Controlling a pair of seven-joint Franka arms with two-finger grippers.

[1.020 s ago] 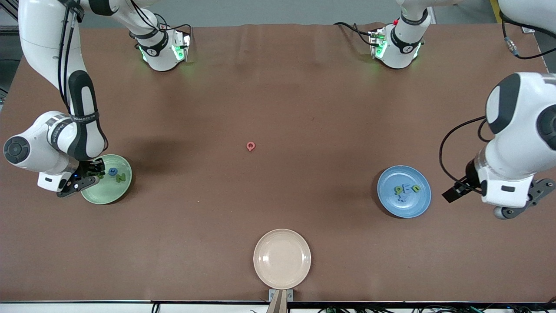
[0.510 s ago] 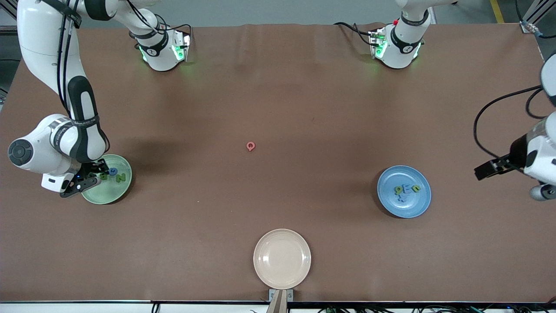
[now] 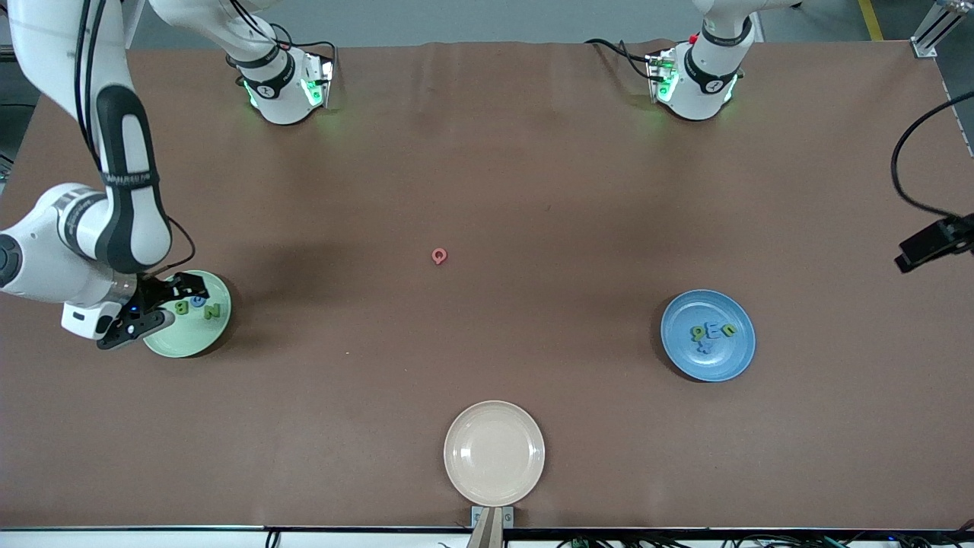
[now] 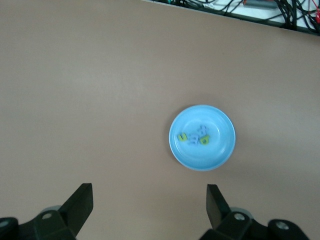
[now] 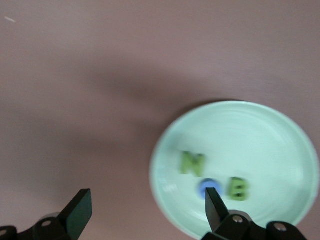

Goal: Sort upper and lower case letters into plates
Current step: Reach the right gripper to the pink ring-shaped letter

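Pink-red Q mid-table — well apart from right end effector

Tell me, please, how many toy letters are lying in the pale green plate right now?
3: a green B, a blue G and a green N, lying side by side in the round pale green plate, beside the open right hand; none seems hidden.

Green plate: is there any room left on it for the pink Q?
Yes. On the green plate, the B, G and N cluster under the open right gripper; the half nearer the front camera is bare. The Q lies alone mid-table.
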